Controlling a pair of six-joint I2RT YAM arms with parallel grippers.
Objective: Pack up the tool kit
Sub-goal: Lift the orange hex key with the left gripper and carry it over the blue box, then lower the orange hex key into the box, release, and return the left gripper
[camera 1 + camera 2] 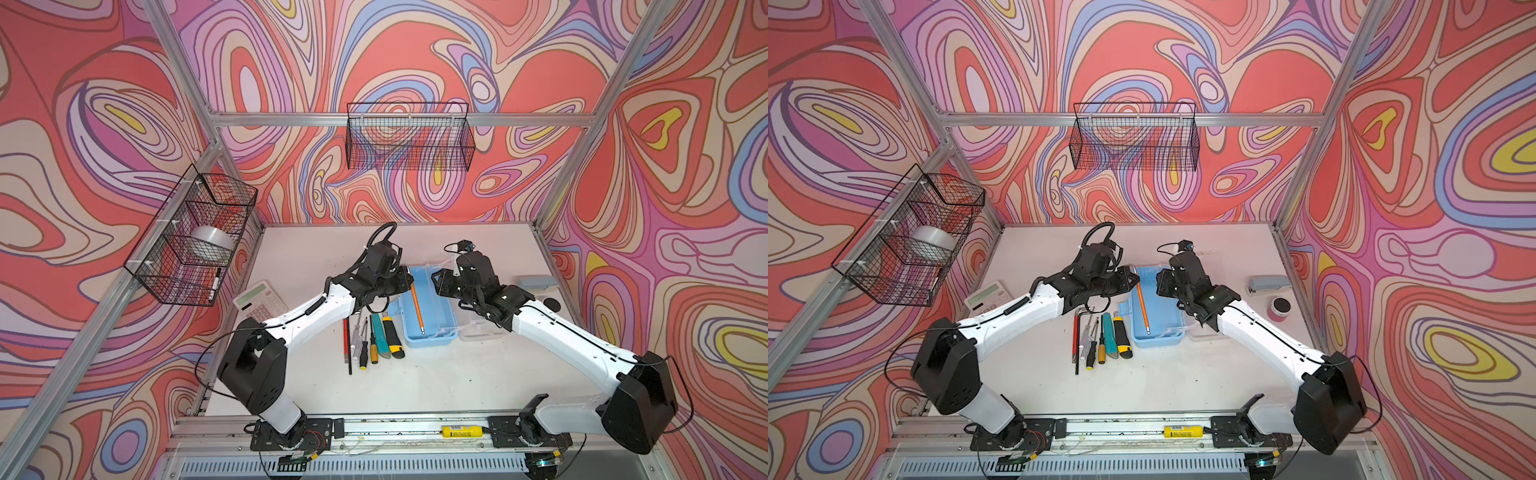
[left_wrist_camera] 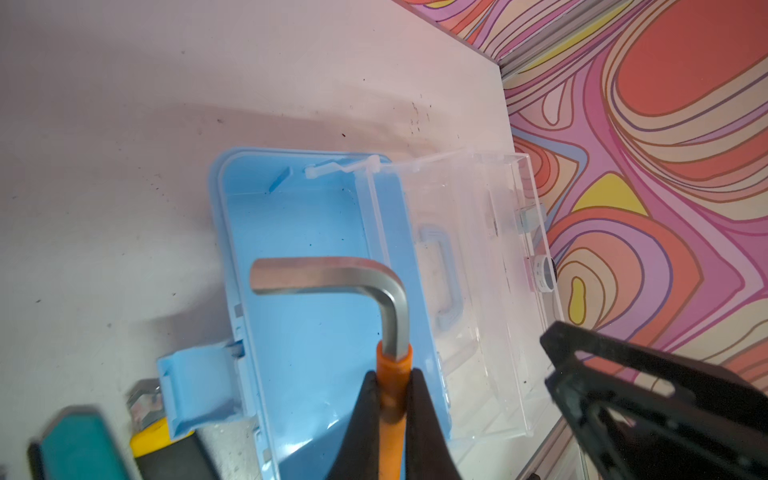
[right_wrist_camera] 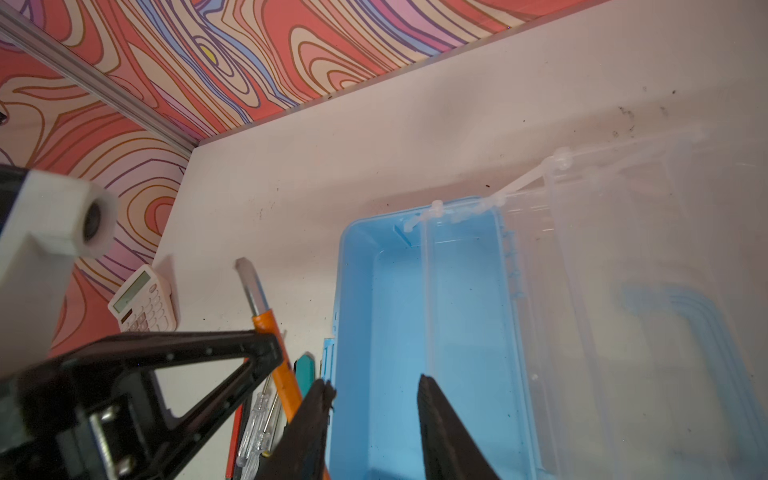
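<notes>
tool kit box (image 1: 430, 341) sits open on the white table (image 1: 415, 386), clear lid (image 2: 490, 187) flipped down beside it. left gripper (image 2: 392, 390) is clamped on the orange-sleeved hex key (image 2: 332, 276) over the box. right gripper (image 3: 374, 390) hovers over the box, jaws apart and empty. screwdrivers (image 1: 364, 353) and utility knives (image 1: 392, 336) lie just beside the box.

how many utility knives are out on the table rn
2. The teal knife and the yellow-and-black knife lie side by side on the table, just left of the open blue box. The left arm could hide another.
</notes>
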